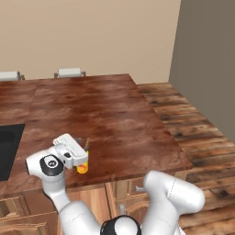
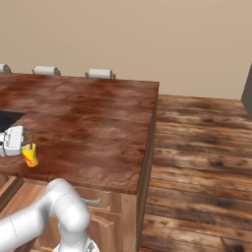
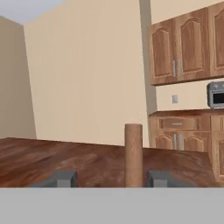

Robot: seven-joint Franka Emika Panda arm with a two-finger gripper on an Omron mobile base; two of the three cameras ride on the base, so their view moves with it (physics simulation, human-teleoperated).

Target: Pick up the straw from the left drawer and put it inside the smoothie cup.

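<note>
The smoothie cup (image 1: 82, 168) (image 2: 30, 155), small and yellow with a red mark, stands near the front edge of the brown counter (image 1: 105, 114). The straw (image 1: 87, 143) rises from it as a thin tan stick. In the hand view the straw (image 3: 133, 155) stands upright between the two dark finger tips and touches neither. My gripper (image 1: 82, 146) (image 2: 27, 135) (image 3: 113, 179) is open, level with the upper part of the straw and just above the cup. The left drawer is open.
A black recess (image 1: 7, 151) (image 2: 7, 118) is set into the counter left of the cup. Pale stool tops (image 1: 69, 72) line the far edge. Plank floor (image 2: 202, 147) lies to the right. Wall cabinets and a microwave (image 3: 216, 94) stand across the room.
</note>
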